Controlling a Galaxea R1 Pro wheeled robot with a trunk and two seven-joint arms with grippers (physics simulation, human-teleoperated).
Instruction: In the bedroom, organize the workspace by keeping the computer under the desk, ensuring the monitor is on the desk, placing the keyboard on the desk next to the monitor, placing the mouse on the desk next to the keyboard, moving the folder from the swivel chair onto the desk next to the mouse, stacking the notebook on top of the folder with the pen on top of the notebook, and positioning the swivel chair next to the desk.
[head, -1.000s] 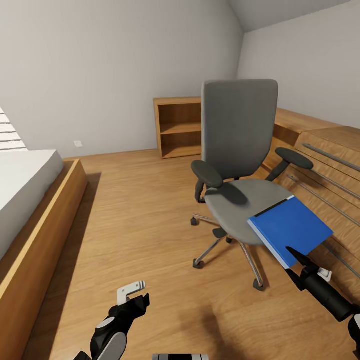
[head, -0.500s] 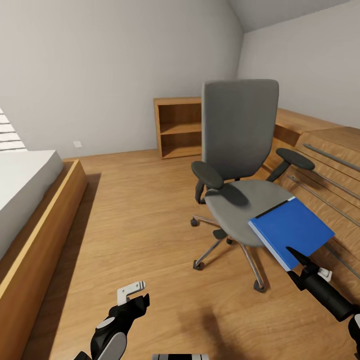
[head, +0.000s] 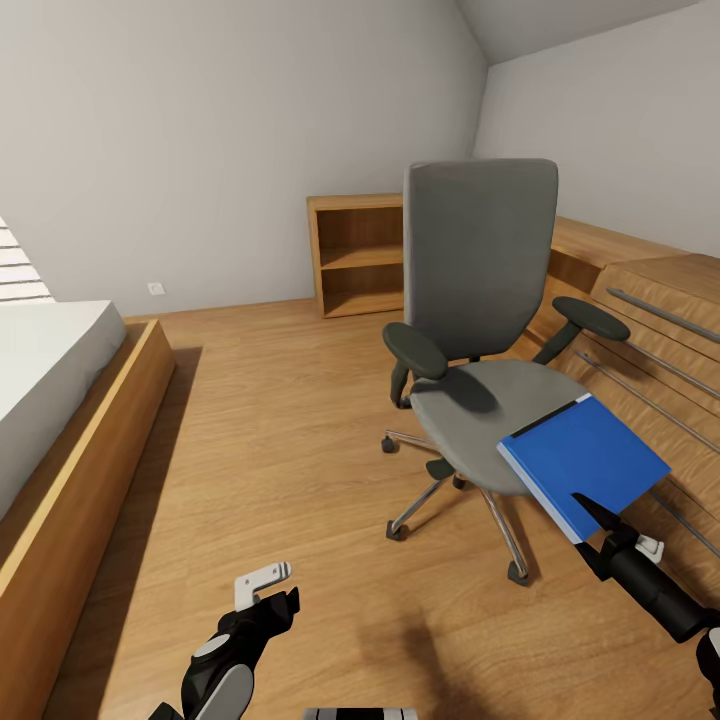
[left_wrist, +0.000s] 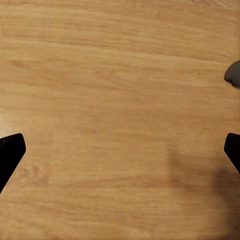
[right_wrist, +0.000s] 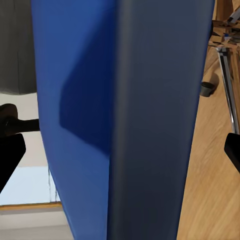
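At the chair's front: the folder is still on the seat of the swivel chair, jutting out over the seat's front-right edge, its near edge between the right gripper's open fingers.
Right gripper's state: open around the folder — in the right wrist view the folder stands edge-on between the fingers, blue cover on one side, grey spine toward the camera.
Left gripper: low over the wooden floor, well short of the chair, fingers spread and nothing between them; the left wrist view looks straight down at bare boards.
How the folder should handle: thin, flat and stiff by the look of it, probably light; held by one corner it may swing or slip on its smooth cover, so a hold nearer the spine would likely be steadier.
Where to set it: the desk is in sight right beside the chair, along the right wall.
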